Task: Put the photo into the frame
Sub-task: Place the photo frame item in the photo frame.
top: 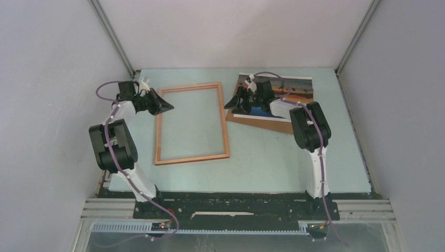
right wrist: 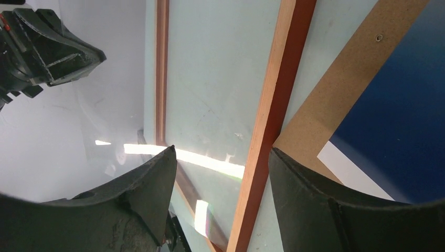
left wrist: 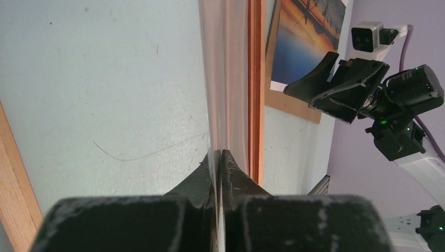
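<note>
The frame [top: 191, 156] lies flat on the table's left half; its right rail also shows in the left wrist view [left wrist: 255, 79] and the right wrist view [right wrist: 273, 105]. My left gripper [top: 165, 106] [left wrist: 220, 153] is at the frame's upper left, shut on the edge of a thin clear sheet [left wrist: 228, 79] that stands edge-on over the frame and glints [right wrist: 204, 157]. The photo [top: 294, 86] [left wrist: 304, 37] [right wrist: 404, 105], an orange sunset over blue, rests on a brown backing board [top: 262, 123] [right wrist: 341, 89]. My right gripper [top: 231, 102] [right wrist: 221, 157] hangs open above the frame's right rail, by the photo's left edge, holding nothing.
Grey walls close in the table on the left, right and back. The backing board's corner lies close to the frame's right rail. The table's front edge [top: 236, 190] runs just ahead of the arm bases.
</note>
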